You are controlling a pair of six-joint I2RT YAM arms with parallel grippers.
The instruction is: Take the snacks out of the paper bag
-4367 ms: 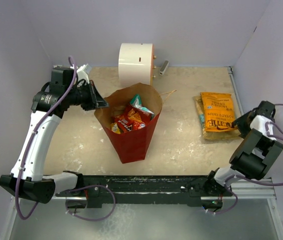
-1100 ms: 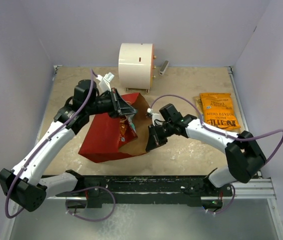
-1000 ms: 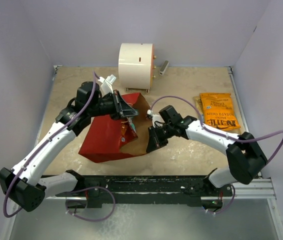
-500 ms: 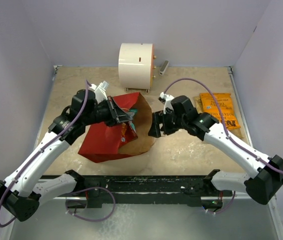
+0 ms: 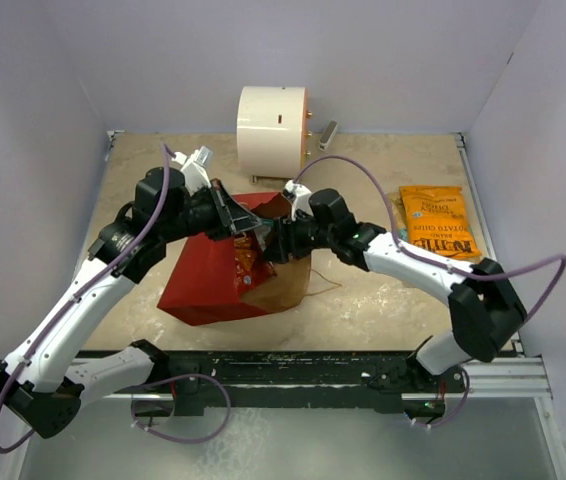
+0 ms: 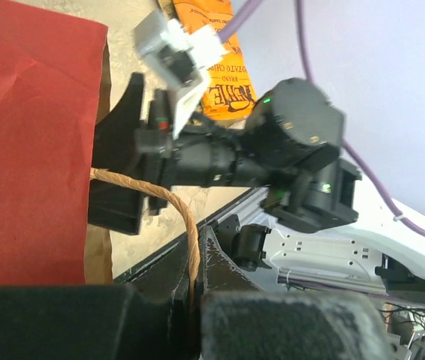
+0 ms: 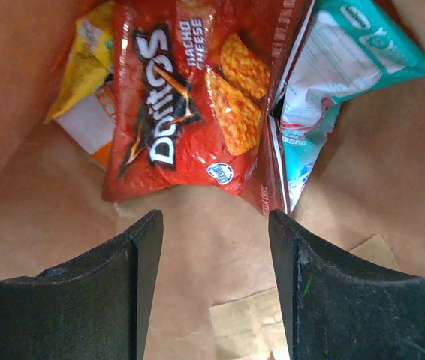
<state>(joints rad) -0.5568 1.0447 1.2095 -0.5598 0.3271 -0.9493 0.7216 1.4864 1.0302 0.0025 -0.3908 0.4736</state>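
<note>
Change: my right gripper (image 5: 269,243) has moved left from just outside the bag's mouth and now sits in the opening; my left arm has drawn back a little with the rim.
Paper bag (image 5: 203,285): red, lying on its side on the table (image 5: 383,290) near the arm bases, its brown inside facing right.
Right gripper: I see its fingers (image 7: 141,255) spread wide in the right wrist view, nothing between them, both pointing into the bag at the packets.
Doritos bag (image 7: 182,97): red Nacho Cheese, straight ahead of my open fingers, resting on the brown paper; apart from both tips.
Teal packet (image 7: 340,82): just right of the Doritos bag, partly tucked behind its edge.
Yellow packet (image 7: 85,60): left of the Doritos bag, half hidden under it.
Left gripper (image 5: 235,215): clamped tight on the twine handle (image 6: 175,206) at the bag's upper rim, holding the mouth up; the left wrist view shows the twine running into the closed fingers.
Kettle chip bag (image 5: 438,222): yellow-orange, flat on the table well to the right, outside the paper bag.
White cylinder (image 5: 268,125): at the far edge, behind the paper bag, apart from it.
</note>
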